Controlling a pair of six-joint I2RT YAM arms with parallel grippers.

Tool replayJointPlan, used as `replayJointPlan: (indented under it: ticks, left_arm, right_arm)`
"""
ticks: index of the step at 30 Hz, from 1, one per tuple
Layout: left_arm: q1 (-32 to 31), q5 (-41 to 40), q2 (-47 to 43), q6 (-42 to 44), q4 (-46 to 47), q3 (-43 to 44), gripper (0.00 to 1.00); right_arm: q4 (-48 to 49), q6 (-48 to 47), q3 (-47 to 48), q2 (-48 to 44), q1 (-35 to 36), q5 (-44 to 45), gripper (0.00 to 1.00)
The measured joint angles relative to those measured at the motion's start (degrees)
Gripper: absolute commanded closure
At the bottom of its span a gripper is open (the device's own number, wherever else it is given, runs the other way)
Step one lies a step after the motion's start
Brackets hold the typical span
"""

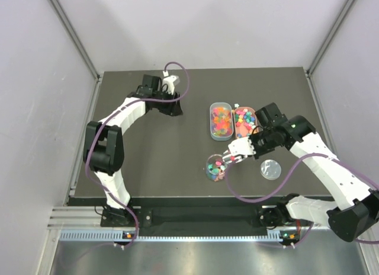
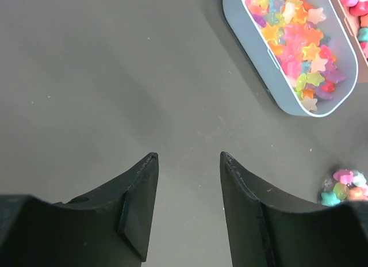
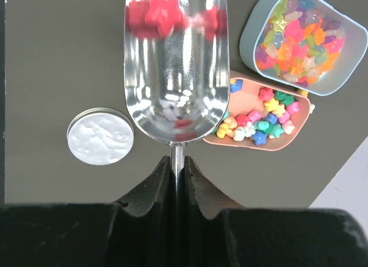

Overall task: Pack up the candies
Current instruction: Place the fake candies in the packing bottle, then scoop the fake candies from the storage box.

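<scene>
The right gripper [image 3: 178,163] is closed tight on the thin handle of a scoop [image 3: 175,77], which reaches straight out ahead of its fingers. A few red candies [image 3: 161,16] sit at the scoop's far lip, well ahead of the fingertips. From above, the scoop hangs over a small cup [image 1: 208,168] holding more candies, left of a round lid [image 1: 271,168]. Further candies fill a blue-grey tray [image 3: 248,45] and a pink tray [image 3: 230,142], set side by side just beyond the gripper. The left gripper [image 2: 188,157], to the left of the trays, stands about half open around nothing, well apart from the candies.
</scene>
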Motion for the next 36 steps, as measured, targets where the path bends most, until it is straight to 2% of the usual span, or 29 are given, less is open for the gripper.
replayJointPlan:
  ticks: [9,14,19,24,29,36]
  left_arm:
    - [0.02,0.02,-2.47,0.00,0.35,-1.68,0.48]
    - [0.02,0.02,-3.63,0.04,-1.07,-1.27,0.48]
    - [0.02,0.70,-3.43,-0.15,-3.39,2.03,0.48]
    - [-0.04,1.44,1.33,-0.96,-3.89,11.87,0.48]
    - [-0.44,1.57,11.02,-3.04,-3.26,24.50,0.48]
    - [-2.29,-0.17,21.62,-4.61,-1.40,33.14,0.48]
  right_arm:
    - [-0.68,0.74,3.17,2.01,1.09,3.54,1.00]
    - [1.51,7.23,3.45,1.97,1.03,4.57,1.00]
    - [10.71,24.30,1.90,4.17,0.96,4.87,1.00]
    - [14.78,43.25,13.35,18.32,-0.04,6.27,1.00]
    - [14.64,58.86,26.93,29.38,-2.36,7.15,1.00]
    - [9.60,73.72,29.11,30.91,-5.46,7.41,1.00]
